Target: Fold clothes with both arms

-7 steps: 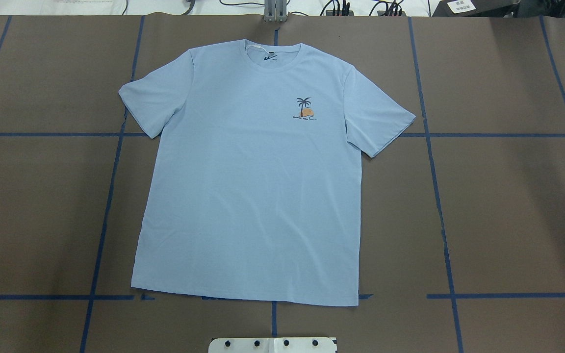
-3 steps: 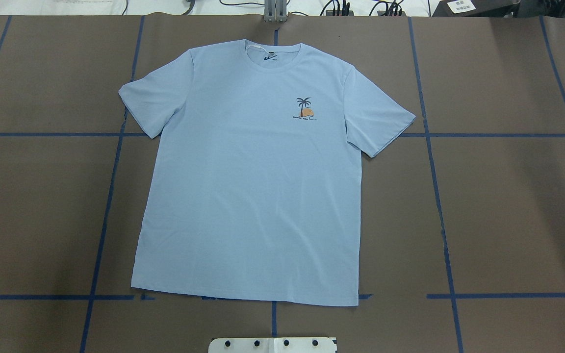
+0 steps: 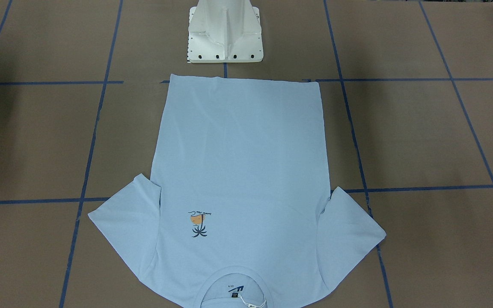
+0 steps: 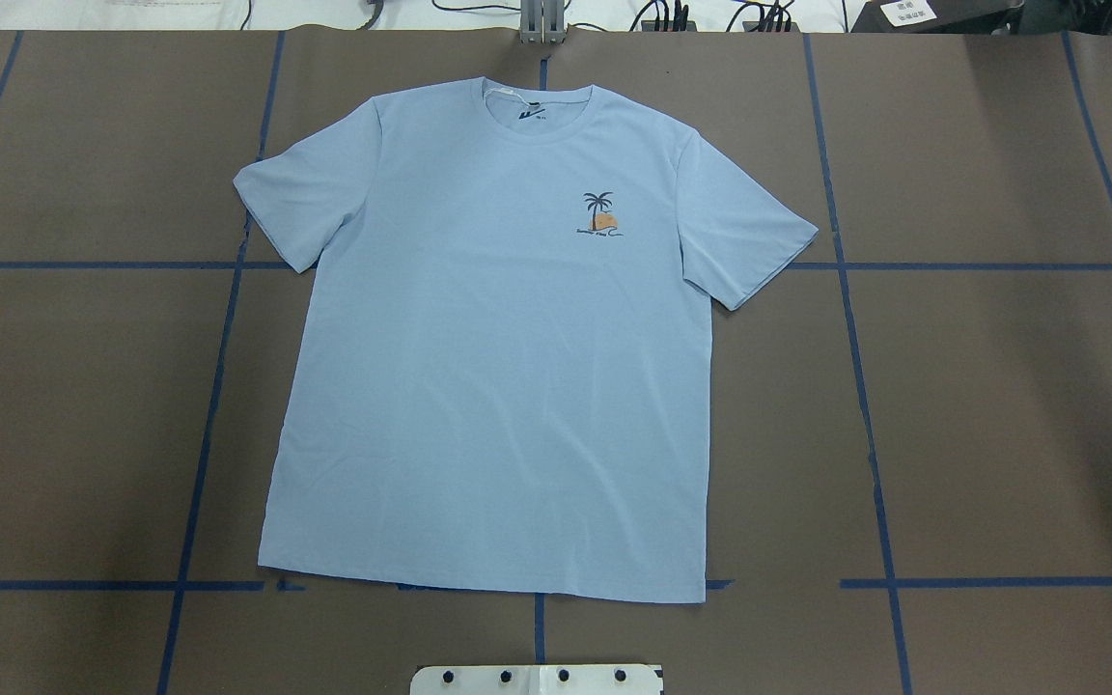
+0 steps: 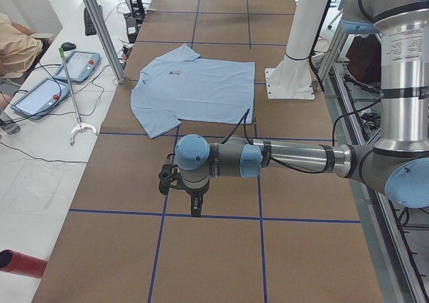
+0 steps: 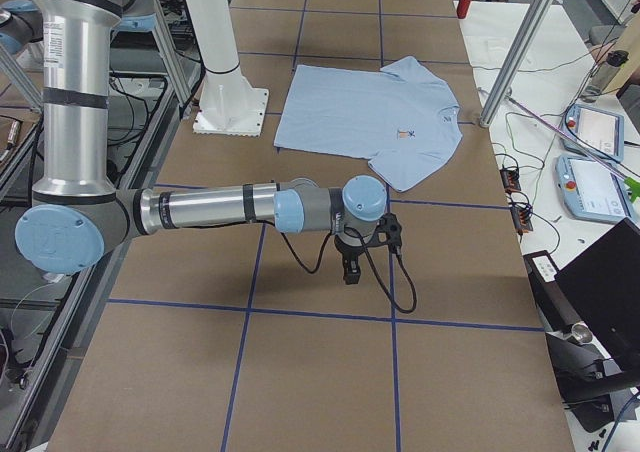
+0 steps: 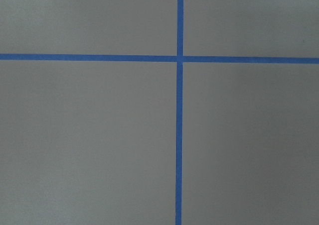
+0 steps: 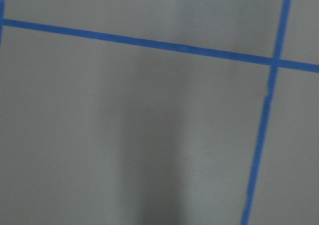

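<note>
From overhead nothing has changed in the last second: the light blue T-shirt lies flat and unfolded in the middle of the tabletop, collar far, so I judge the folding is not yet begun. Only the side views show the arms, which overhead misses: the left arm high over bare surface well left of the shirt, the right arm likewise well to its right. Both wrist cameras see only blue tape lines, so whether the jaws are released or clenched I cannot tell.
</note>
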Robot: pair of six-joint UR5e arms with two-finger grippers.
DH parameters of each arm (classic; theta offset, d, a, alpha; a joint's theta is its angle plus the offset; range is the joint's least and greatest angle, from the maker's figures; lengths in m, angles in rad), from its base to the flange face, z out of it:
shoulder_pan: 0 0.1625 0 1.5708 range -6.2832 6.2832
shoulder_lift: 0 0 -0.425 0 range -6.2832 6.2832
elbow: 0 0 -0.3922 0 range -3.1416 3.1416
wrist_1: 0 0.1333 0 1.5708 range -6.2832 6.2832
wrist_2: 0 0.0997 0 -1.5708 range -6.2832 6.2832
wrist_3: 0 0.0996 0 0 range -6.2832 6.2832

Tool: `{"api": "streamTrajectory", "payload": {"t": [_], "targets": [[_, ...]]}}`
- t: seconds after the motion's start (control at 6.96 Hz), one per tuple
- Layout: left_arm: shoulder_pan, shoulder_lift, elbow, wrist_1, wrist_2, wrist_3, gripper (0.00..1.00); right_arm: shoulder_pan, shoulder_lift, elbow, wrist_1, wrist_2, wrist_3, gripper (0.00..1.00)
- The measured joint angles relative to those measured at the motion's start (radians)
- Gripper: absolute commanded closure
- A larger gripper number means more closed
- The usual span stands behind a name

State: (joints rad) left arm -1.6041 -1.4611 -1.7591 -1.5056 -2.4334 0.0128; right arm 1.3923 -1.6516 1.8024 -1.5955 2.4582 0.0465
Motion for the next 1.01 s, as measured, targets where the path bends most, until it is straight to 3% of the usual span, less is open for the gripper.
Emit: {"api": "streamTrajectory", "payload": {"t": [0.14,0.43,0.72,1.01], "targets": [[0.002,-0.001,-0.004,-0.001,-0.034,0.001,0.00,-0.075,0.020,0.024,0.058,-0.001,0.110,0.00],[0.004,-0.003,-0.016,-0.019,-0.094,0.000,0.00,-0.224,0.113,-0.027,0.259,-0.068,0.398,0.00],[0.004,-0.005,-0.038,-0.032,-0.107,-0.001,0.00,-0.363,0.279,-0.168,0.400,-0.200,0.694,0.01],[0.005,-0.006,-0.045,-0.059,-0.107,-0.002,0.00,-0.466,0.419,-0.347,0.550,-0.382,0.933,0.15]]}}
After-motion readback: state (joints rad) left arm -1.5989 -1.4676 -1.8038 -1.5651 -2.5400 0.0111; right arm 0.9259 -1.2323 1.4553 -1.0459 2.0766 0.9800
